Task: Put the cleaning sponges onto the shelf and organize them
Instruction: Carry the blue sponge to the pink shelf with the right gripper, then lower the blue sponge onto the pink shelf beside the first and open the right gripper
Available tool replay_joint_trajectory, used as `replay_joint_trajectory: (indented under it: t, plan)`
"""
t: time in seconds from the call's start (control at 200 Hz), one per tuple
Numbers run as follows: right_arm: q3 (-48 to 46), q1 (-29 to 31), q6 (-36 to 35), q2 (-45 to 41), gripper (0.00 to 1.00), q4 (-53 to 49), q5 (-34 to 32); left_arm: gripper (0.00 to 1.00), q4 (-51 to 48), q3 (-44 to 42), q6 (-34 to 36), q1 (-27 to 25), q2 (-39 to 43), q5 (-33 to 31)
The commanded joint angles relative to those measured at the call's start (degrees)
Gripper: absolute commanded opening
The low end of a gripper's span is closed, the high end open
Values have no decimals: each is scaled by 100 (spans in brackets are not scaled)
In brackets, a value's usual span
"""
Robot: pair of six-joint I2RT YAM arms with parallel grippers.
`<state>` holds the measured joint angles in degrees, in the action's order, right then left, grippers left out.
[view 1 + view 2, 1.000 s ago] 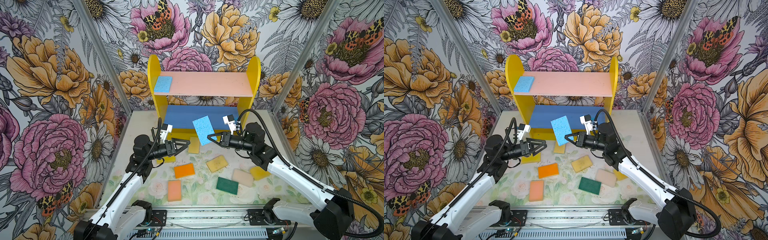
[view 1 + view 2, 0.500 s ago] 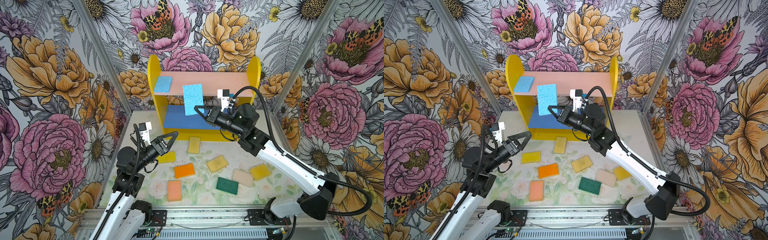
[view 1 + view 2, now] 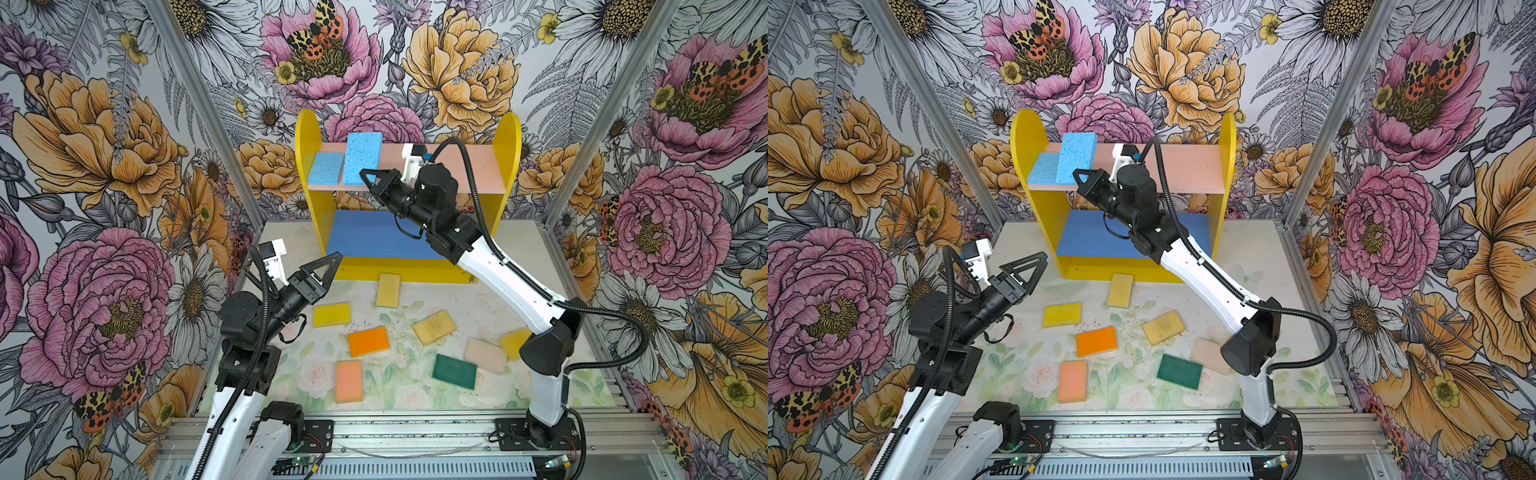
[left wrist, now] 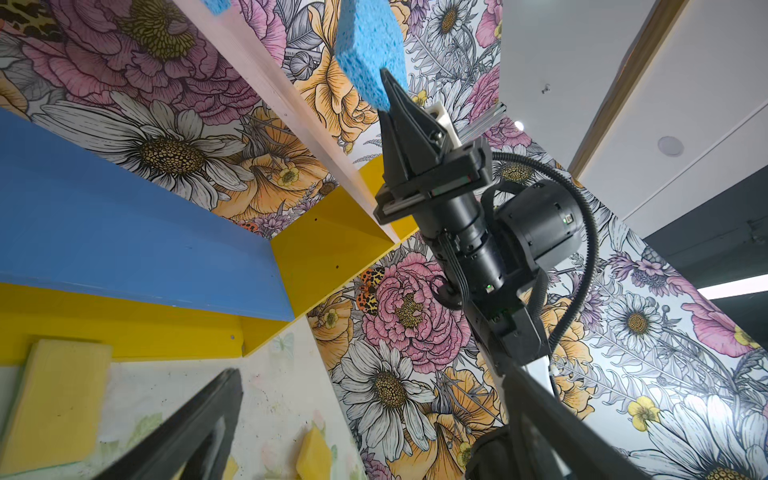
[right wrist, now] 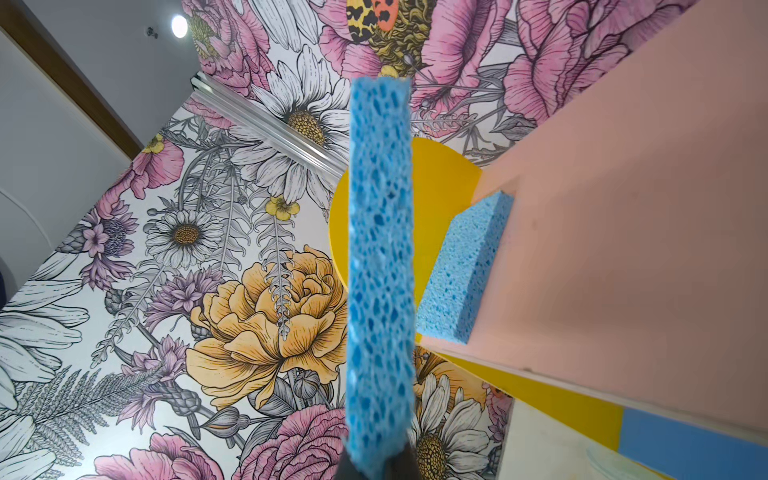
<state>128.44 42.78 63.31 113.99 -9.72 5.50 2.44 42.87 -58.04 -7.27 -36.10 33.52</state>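
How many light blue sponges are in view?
2. The placed sponge lies flat at the left end of the pink upper shelf board; the held sponge is in the right gripper, up beside it. None seems hidden.

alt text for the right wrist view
A light blue rectangular foam sponge, seen edge-on, is pinched in the right gripper beside the shelf's pink upper board, where a second light blue sponge lies by the yellow side panel.
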Motion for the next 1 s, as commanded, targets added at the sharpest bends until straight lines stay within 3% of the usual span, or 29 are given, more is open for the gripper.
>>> replay_joint_trajectory:
  t: [0.0, 0.075, 0.275, 0.695, 0.995]
  plan:
    - [1333, 19, -234, 704, 3, -980, -158, 99, -511, 101, 176, 232, 233, 499]
    - [1823, 19, -280, 1002, 3, -1232, -337, 99, -896, 157, 398, 192, 350, 516]
    - [1859, -39, -408, 1085, 3, -1293, -616, 99, -1465, 155, 734, 87, 585, 476]
    - [2289, -95, -471, 1568, 6, -1533, -628, 99, -1620, -9, 818, 11, 708, 467]
    - [2427, -77, -624, 1726, 10, -1525, -1109, 99, -2023, 54, 1055, -60, 797, 436]
